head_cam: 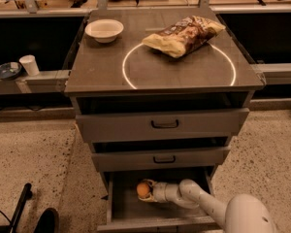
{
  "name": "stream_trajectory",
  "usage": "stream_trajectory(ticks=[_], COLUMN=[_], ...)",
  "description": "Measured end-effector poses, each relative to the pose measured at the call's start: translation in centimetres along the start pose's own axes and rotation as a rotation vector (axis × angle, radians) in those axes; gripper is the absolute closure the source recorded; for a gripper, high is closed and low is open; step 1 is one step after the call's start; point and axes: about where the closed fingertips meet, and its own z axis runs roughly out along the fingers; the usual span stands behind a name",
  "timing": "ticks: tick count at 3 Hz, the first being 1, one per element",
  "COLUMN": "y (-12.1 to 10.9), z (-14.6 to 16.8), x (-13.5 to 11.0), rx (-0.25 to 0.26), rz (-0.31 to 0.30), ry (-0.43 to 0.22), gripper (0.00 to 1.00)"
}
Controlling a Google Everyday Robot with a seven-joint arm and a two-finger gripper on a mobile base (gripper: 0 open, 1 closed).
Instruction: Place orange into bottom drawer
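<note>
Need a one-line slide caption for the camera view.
Gripper releases the orange inside the open bottom drawer; bowl and chip bag sit on the cabinet top.

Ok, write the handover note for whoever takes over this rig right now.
Gripper: reaching into the open lowest grey metal drawer, opening to release the small round orange fruit.
Fruit: inside that drawer, left of centre; I cannot tell whether it touches the floor.
Done: drawer open, fruit brought inside.
Left: pull the arm out.
</note>
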Motion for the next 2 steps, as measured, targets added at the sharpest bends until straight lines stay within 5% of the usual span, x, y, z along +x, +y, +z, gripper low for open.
stream_trajectory(ticks=[1,2], y=[0.00,0.00], z=[0.01,0.01], x=[0.00,0.00], rx=[0.000,0.000], rz=[0.000,0.000], ry=[0.000,0.000], gripper=[0.00,0.00])
